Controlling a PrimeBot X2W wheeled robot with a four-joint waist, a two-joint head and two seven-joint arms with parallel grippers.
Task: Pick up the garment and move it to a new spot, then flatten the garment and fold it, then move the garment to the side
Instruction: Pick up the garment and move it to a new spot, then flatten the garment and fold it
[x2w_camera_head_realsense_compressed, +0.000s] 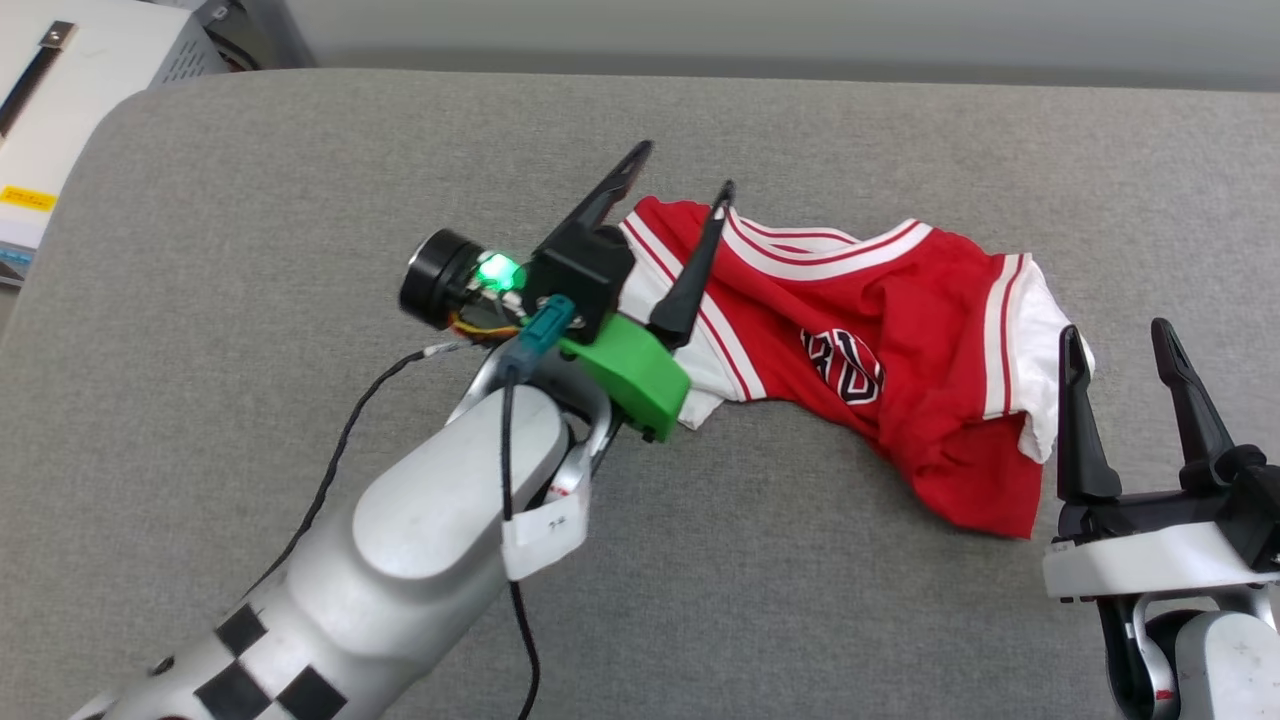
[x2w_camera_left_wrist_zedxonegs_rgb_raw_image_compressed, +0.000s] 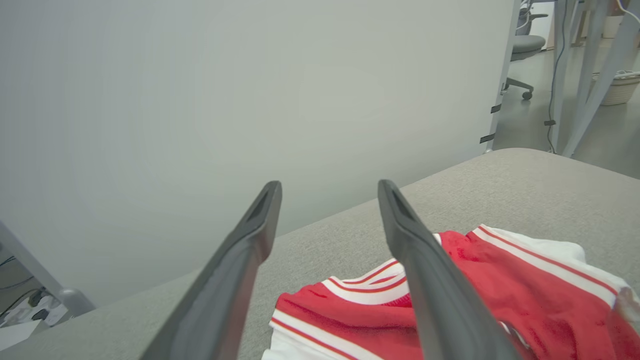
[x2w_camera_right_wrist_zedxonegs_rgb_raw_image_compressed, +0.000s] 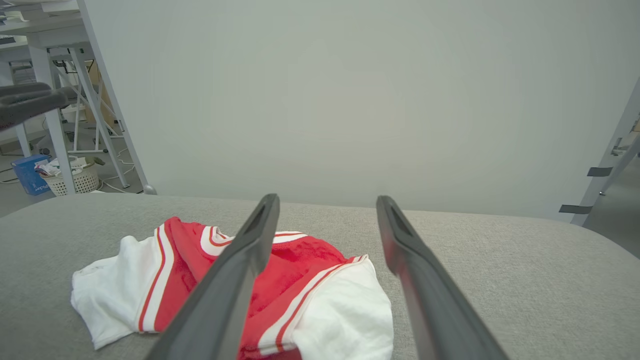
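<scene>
The garment (x2w_camera_head_realsense_compressed: 900, 340), a red jersey T-shirt with white sleeves and striped trim, lies crumpled on the grey padded table (x2w_camera_head_realsense_compressed: 250, 250), right of centre. Part of its black lettering shows. My left gripper (x2w_camera_head_realsense_compressed: 688, 170) hovers open above the garment's left sleeve and collar, nothing between its fingers. In the left wrist view the garment (x2w_camera_left_wrist_zedxonegs_rgb_raw_image_compressed: 500, 300) lies below and right of the open left gripper (x2w_camera_left_wrist_zedxonegs_rgb_raw_image_compressed: 327, 192). My right gripper (x2w_camera_head_realsense_compressed: 1118, 340) stands open just right of the garment's right sleeve. The right wrist view has the garment (x2w_camera_right_wrist_zedxonegs_rgb_raw_image_compressed: 300, 280) behind and below the open right gripper (x2w_camera_right_wrist_zedxonegs_rgb_raw_image_compressed: 325, 207).
A white machine (x2w_camera_head_realsense_compressed: 70, 90) stands off the table's far left corner. A grey partition wall (x2w_camera_right_wrist_zedxonegs_rgb_raw_image_compressed: 350, 100) runs behind the table. Past it are desk legs, a basket (x2w_camera_right_wrist_zedxonegs_rgb_raw_image_compressed: 75, 180) and a blue box on the floor, and an office chair (x2w_camera_left_wrist_zedxonegs_rgb_raw_image_compressed: 525, 55).
</scene>
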